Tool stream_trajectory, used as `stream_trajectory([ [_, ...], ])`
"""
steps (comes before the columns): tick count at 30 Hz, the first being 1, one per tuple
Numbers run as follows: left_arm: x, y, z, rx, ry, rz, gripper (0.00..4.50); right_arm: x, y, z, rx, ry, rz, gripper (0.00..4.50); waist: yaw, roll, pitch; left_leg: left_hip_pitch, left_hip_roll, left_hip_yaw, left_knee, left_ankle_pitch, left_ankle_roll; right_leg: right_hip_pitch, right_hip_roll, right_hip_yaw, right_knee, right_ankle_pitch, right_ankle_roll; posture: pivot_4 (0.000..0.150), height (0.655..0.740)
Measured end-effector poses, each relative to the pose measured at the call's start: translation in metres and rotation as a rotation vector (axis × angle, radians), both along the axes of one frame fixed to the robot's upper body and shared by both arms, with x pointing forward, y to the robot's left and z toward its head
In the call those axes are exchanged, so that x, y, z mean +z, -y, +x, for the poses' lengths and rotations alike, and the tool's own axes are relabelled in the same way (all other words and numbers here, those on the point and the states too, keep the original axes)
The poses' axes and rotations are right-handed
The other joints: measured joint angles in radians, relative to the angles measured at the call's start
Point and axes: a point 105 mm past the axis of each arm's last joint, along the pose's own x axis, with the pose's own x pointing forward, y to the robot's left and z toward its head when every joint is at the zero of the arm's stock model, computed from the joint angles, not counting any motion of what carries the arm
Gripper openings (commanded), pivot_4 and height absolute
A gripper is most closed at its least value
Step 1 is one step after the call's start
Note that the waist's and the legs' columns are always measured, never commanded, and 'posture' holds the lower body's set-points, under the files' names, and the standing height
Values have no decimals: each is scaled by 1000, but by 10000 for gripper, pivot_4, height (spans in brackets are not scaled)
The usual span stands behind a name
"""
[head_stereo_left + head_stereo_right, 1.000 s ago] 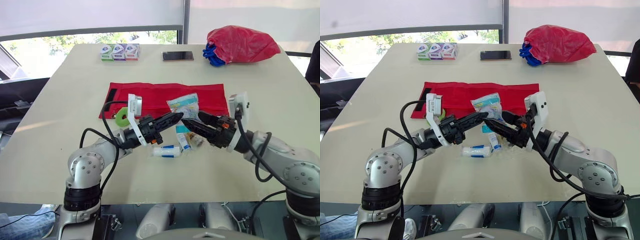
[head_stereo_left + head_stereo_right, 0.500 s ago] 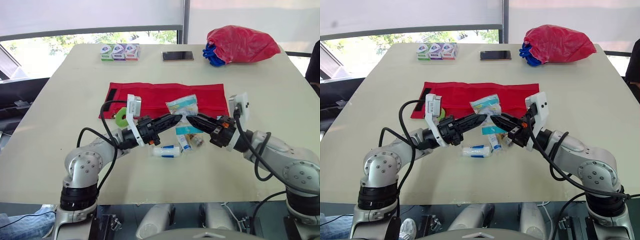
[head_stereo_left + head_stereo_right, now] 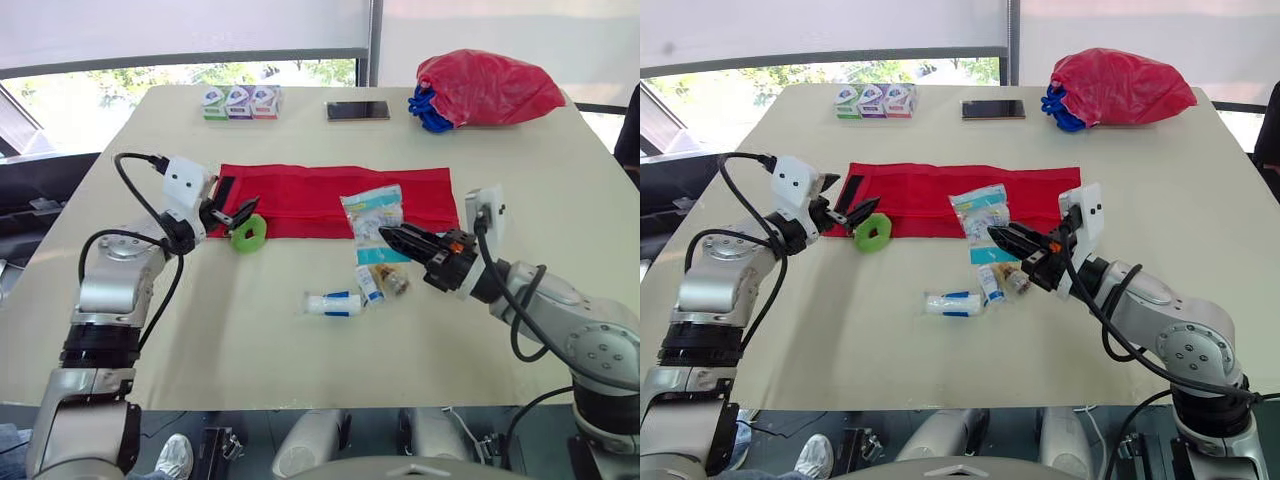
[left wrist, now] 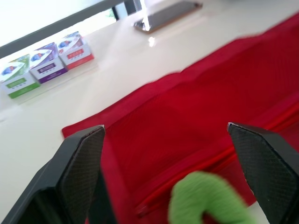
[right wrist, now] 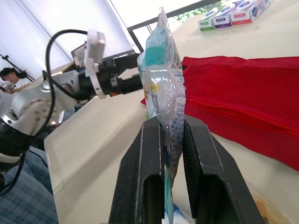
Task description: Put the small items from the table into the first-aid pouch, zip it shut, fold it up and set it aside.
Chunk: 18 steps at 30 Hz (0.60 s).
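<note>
We see a cream bench (image 3: 250, 330) under windows (image 3: 150, 80), red mesh pouch (image 3: 300, 190) flat; right jaws pinch a clear sachet (image 3: 370, 208), left jaws spread.

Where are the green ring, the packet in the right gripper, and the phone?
green ring (image 3: 872, 246), right eye view, lower rim.
clear packet (image 5: 164, 79), right wrist view, middle of its printed face.
phone (image 3: 357, 110), left eye view, middle of its screen.

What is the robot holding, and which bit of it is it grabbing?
The right gripper pinches the clear packet by its edge nearest the robot. The left gripper is open and holds nothing, beside the green ring.
</note>
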Motion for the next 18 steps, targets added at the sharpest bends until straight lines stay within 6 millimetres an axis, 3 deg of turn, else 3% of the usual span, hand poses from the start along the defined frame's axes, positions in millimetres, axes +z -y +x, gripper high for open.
stream_trajectory([
  [6, -8, -31, 13, 82, 7, 118, 44432, -1, 0, 2, -14, 6, -10, 432, -7, -1, -1, -3, 0, 0, 0, 0, 0, -3, 0, 0, 1, 2, 0, 1500, 7400],
  [13, -30, -39, 15, -7, -75, 297, 44432, -1, -1, 2, -19, 7, -4, 432, -25, -2, -1, -3, 0, 0, 1, 0, 0, -4, 0, 0, 2, 3, 1, 1500, 7400],
  [18, -35, -39, 17, -47, -93, 374, 44432, -1, -1, 3, -27, 8, -2, 432, -27, -2, -1, -3, 0, 0, 1, 0, 0, -4, 0, 0, 3, 3, 1, 1500, 7400],
])
